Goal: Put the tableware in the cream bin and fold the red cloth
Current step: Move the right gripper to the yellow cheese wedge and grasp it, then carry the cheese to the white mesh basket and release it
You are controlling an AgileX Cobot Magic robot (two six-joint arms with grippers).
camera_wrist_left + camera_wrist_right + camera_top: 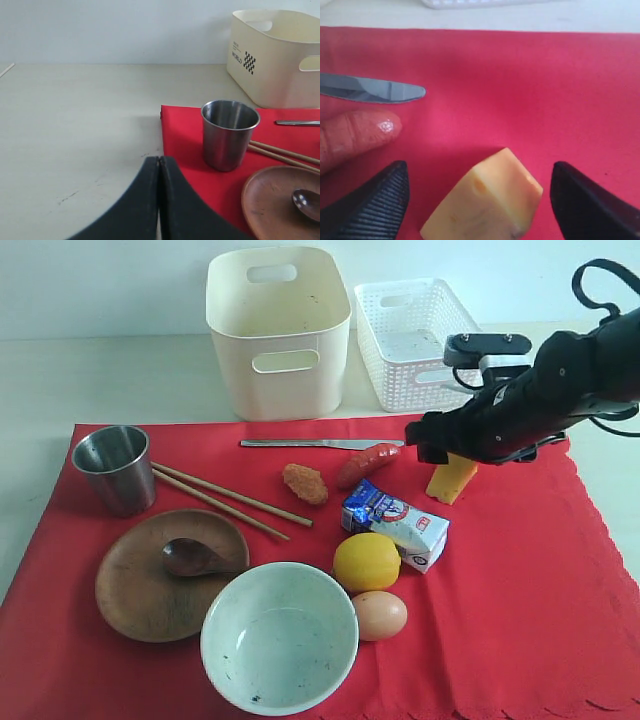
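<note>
Bowl (279,650) at front edge of red cloth (520,580); plate (140,600) with spoon (190,557) beside, cup (115,468) at back-left corner, bin (280,370) on worktop (120,380) behind. Right jaws spread astride cheese (452,480); left jaws closed, empty.

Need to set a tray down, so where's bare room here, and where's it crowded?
Free: the red cloth right of the milk carton and egg; also bare table left of the cream bin. Crowded: steel cup across to egg.
</note>
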